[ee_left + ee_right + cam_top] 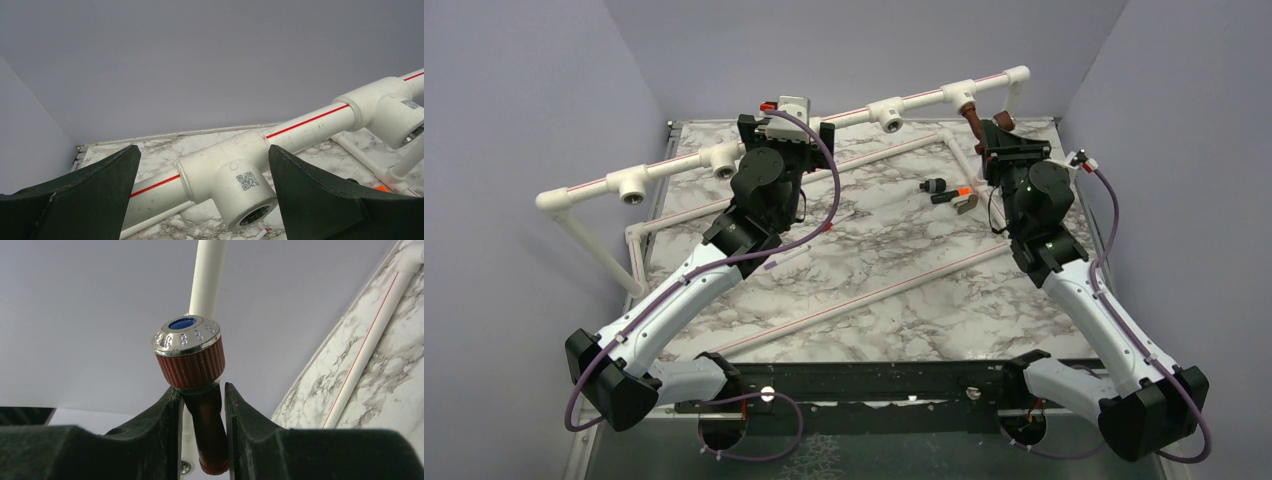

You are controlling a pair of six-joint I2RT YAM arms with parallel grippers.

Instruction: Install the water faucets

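The reddish-brown water faucet (971,117) hangs from the far right white tee (959,97) of the raised pipe. In the right wrist view its ribbed knob with a silvery, blue-centred cap (190,352) stands just above the fingertips. My right gripper (200,392) (996,135) straddles the faucet's stem. The jaws are only slightly apart, and a thin gap shows on the stem's left side. My left gripper (205,155) (789,118) is wide open at the pipe. An empty tee (235,175) lies between its fingers, untouched.
Another empty tee (395,112) sits further right on the raised pipe (674,165). Thin white pipes (874,295) lie across the marble table. Small black and orange parts (944,190) and a grey piece (967,205) lie near the right arm. Walls close in on the left, back and right.
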